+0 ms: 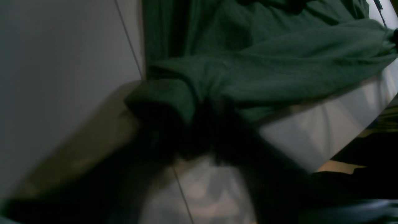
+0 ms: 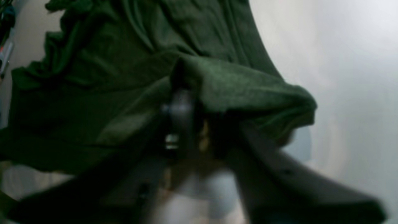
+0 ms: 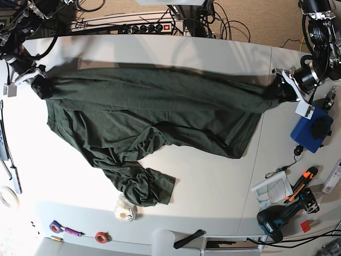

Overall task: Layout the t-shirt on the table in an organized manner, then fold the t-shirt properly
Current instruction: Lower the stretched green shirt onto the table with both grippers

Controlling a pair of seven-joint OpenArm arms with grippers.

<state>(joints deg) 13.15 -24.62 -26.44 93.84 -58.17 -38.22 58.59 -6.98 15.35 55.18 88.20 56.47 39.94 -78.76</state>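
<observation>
The dark green t-shirt (image 3: 149, 112) lies across the white table (image 3: 213, 176), its top edge pulled taut between both grippers, with one sleeve crumpled toward the front (image 3: 144, 186). My left gripper (image 3: 282, 88) is at the shirt's right end. In its wrist view its dark, blurred fingers (image 1: 161, 130) sit under bunched cloth (image 1: 279, 62), and the jaw gap is hidden. My right gripper (image 3: 38, 85) is at the shirt's left end. In its wrist view, its fingers (image 2: 178, 115) are nearly closed, with the shirt's edge pinched between them.
A blue box (image 3: 311, 130), an orange cutter (image 3: 301, 184), a folded paper (image 3: 272, 189) and a drill (image 3: 274, 221) sit at the right. Tape rolls (image 3: 125, 210) lie near the front edge. Cables and a power strip (image 3: 144, 26) run along the back.
</observation>
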